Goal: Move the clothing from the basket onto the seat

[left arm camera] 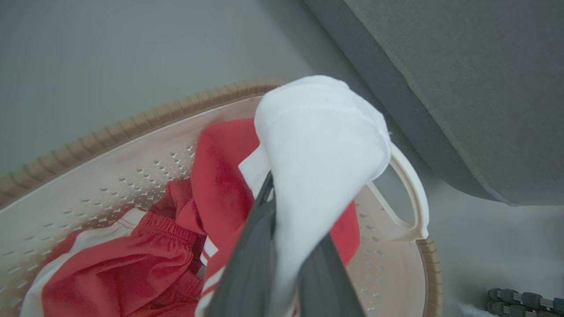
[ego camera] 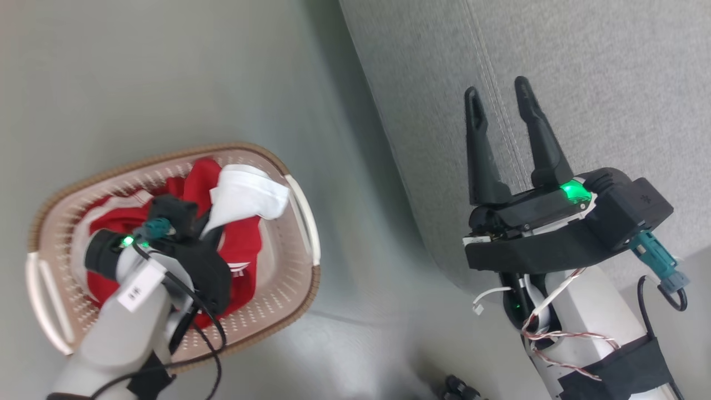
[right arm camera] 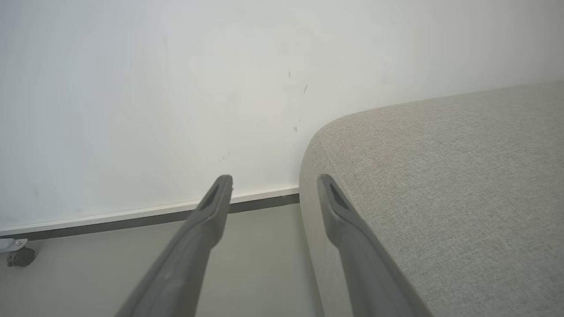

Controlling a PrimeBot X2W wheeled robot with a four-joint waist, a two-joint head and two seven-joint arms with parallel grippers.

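The cream basket (ego camera: 303, 214) with a brown rim stands on the floor at the lower left, and in the left wrist view (left arm camera: 132, 127) too. Red clothing (ego camera: 241, 250) with white panels fills it. My left gripper (ego camera: 208, 222) reaches down into the basket and is shut on a white fold of the clothing (left arm camera: 317, 132), which bulges up over the fingers (left arm camera: 251, 246). More red fabric (left arm camera: 132, 264) lies lower in the basket. The grey seat (ego camera: 583, 83) spreads to the right. My right gripper (ego camera: 497, 88) hovers open over the seat's edge (right arm camera: 440, 176), holding nothing.
Pale grey-green floor (ego camera: 166, 72) surrounds the basket and separates it from the seat by a narrow strip. A white wall (right arm camera: 176, 88) with a baseboard rises beyond the seat's corner. A small caster (right arm camera: 17, 256) sits by the wall. Dark wheel parts (left arm camera: 522, 301) lie near the basket.
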